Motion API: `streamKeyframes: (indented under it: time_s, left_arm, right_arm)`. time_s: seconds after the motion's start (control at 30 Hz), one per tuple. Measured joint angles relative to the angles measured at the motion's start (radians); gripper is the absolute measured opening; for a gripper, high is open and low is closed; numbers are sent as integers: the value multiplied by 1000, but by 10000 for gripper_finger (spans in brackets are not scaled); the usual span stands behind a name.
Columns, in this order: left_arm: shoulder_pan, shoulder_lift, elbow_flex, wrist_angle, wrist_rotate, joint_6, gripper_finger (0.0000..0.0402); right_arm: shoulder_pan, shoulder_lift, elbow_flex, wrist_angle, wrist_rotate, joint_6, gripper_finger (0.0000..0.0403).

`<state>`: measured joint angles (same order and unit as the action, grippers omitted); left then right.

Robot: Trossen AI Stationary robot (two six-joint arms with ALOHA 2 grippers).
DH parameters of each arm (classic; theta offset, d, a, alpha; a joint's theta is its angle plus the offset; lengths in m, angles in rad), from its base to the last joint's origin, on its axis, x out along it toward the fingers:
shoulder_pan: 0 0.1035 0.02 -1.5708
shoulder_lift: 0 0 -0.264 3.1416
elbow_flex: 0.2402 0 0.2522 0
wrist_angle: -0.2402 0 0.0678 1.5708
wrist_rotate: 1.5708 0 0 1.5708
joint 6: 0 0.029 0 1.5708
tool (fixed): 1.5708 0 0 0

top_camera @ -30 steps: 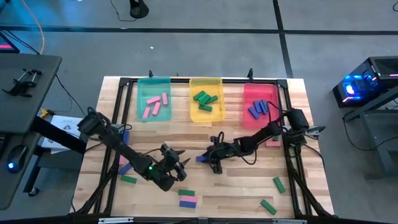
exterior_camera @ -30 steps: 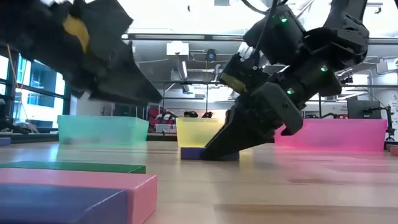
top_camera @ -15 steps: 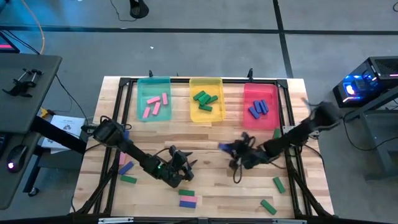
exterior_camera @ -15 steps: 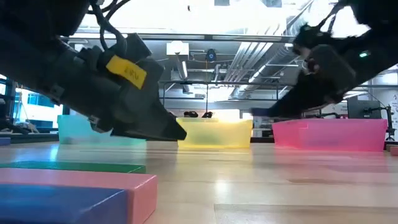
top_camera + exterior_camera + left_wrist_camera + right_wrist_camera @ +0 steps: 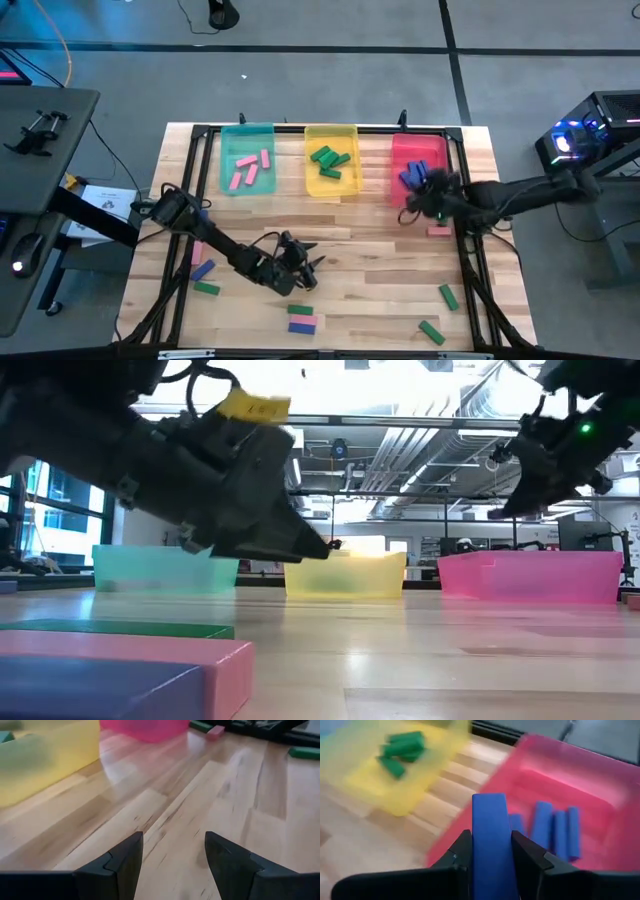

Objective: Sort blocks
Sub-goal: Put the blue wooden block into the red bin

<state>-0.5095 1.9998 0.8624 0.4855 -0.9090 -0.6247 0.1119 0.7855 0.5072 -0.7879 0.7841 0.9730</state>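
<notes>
The right end effector (image 5: pixel 412 205) has swung away from the middle of the counter (image 5: pixel 380 290), where it sat low over the boards a second ago, and now hangs at the near edge of the red tray (image 5: pixel 400 152). Its fingers are clamped on a blue block (image 5: pixel 490 845), which the right wrist view shows standing between them, with 4 more blue blocks (image 5: pixel 555 831) lying in the tray just beyond. So the pick is done and the carry nearly over; the release into the tray looks like the step in hand.

The left end effector (image 5: pixel 305 268) has crept a little toward the counter's centre and hovers low over bare wood, fingers (image 5: pixel 117 862) apart and holding nothing.

The green blocks (image 5: pixel 330 160) lie in the yellow tray (image 5: pixel 312 185) and the pink blocks (image 5: pixel 250 168) in the teal tray (image 5: pixel 228 185). Loose pieces remain: a row of green, pink and blue blocks at the front, a green bar (image 5: pixel 207 288) at the left, 2 green bars (image 5: pixel 440 312) at the right front and a pink one (image 5: pixel 438 231) near the right arm. Sorting is well along, not finished.
</notes>
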Motion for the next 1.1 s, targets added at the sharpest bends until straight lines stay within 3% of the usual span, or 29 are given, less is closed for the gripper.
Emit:
streamKeyframes:
  time_s: [0.2, 0.37, 0.5, 0.63, 0.83, 1.1]
  left_arm:
    - [27, -1, -1, 65, 37, 56, 199]
    - [42, -1, 0, 98, 82, 87, 199]
    - [50, -1, 0, 105, 89, 88, 199]
    - [52, -1, 0, 105, 96, 99, 199]
    - [52, -1, 0, 112, 99, 99, 199]
    - [51, -1, 0, 116, 99, 98, 199]
  right_arm:
    - [-340, -7, 0, 53, -219, -262, 71]
    - [-597, 77, 1, 109, -364, -424, 71]
    - [-740, 181, 1, 182, -473, -510, 71]
    - [-825, 296, 2, 265, -529, -564, 71]
    - [-893, 431, 6, 348, -530, -593, 82]
    - [-910, 416, 38, 278, -528, -659, 214]
